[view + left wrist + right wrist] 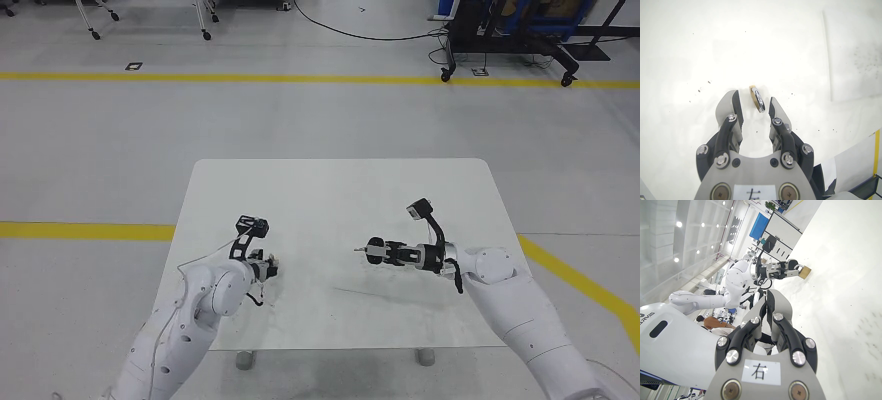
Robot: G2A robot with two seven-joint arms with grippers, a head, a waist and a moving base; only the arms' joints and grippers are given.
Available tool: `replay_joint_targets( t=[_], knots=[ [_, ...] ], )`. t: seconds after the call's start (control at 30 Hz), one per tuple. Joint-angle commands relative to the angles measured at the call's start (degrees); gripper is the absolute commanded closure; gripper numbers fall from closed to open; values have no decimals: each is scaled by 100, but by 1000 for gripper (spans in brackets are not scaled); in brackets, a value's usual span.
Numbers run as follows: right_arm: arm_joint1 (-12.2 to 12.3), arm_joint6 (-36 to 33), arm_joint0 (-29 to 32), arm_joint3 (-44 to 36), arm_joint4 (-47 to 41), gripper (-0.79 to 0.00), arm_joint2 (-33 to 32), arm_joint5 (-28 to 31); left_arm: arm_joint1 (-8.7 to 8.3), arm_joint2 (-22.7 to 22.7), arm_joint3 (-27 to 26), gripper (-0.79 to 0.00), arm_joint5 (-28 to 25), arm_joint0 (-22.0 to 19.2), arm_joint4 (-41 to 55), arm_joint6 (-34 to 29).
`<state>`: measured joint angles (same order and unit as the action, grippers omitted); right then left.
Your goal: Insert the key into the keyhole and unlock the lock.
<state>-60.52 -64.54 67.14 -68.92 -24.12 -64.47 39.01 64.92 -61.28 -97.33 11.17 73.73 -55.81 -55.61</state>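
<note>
A brass padlock point(758, 101) with a silver shackle stands on edge on the white table point(340, 190). My left gripper point(754, 95) is open around it, one finger on each side, with a small gap to each. The right wrist view shows that gripper point(797, 270) low on the table with the shackle between its fingers and the padlock body point(806, 272) sticking out past them. My right gripper point(768, 294) hovers above the table to the right, pointing at the padlock, and is shut. In the top view a thin key point(357, 249) pokes out of the right gripper point(366, 250).
Both arms come in over the table's near edge point(330, 347). Bare tabletop lies between the left gripper point(272, 266) and the key tip, and behind both. Small dark specks dot the surface. Grey floor with yellow lines surrounds the table.
</note>
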Motion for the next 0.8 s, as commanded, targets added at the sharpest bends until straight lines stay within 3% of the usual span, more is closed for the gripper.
replay_joint_targets(
  t=[0.0,0.47,0.57,0.63,0.77],
  knots=[
    [0,0,0,0,0,0,0,0,9,26,-7,0,58,-13,-68,18],
    [0,0,0,0,0,0,0,0,-6,-213,-40,0,38,166,-58,44],
    [0,0,0,0,0,0,0,0,-5,-334,-128,0,-110,293,163,469],
    [0,0,0,0,0,0,0,0,5,-508,-276,0,-388,405,608,1115],
    [0,0,0,0,0,0,0,0,43,-1027,-318,0,-1591,830,2451,2681]
  ],
)
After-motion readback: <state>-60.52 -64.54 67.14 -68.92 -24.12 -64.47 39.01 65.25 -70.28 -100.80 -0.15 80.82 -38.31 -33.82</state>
